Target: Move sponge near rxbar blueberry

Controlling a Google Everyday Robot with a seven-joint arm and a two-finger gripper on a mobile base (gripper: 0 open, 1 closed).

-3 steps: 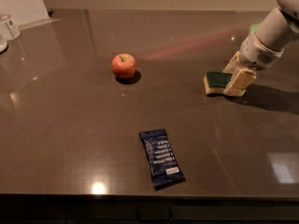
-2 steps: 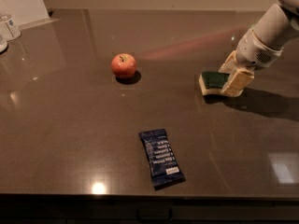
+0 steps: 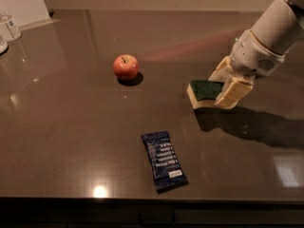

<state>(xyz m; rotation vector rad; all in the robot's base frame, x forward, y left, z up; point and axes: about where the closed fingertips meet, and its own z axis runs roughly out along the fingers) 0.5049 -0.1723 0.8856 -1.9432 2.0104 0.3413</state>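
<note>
Grips the sponge (image 3: 203, 90) by its right end with the claw (image 3: 224, 89), clenched on it, over the right side of the worktop (image 3: 71, 127). Carries it green side up and, judging by the shadow thrown below and in front of it, just clear of the surface. Leaves the blue snack bar (image 3: 164, 160) lying flat near the front edge, to the left of the sponge and closer to the camera, with a stretch of bare worktop between the two: apart, not yet near. Has the apple (image 3: 126, 67) standing well off to the left and farther back, out of the straight line from sponge to bar

Looks to be about midway through the job: pick-up done, carry in hand, placing not yet done. Calls for a move forward and to the left, then a set-down just beside the wrapper and not on top of it, then letting go with the claw
</note>
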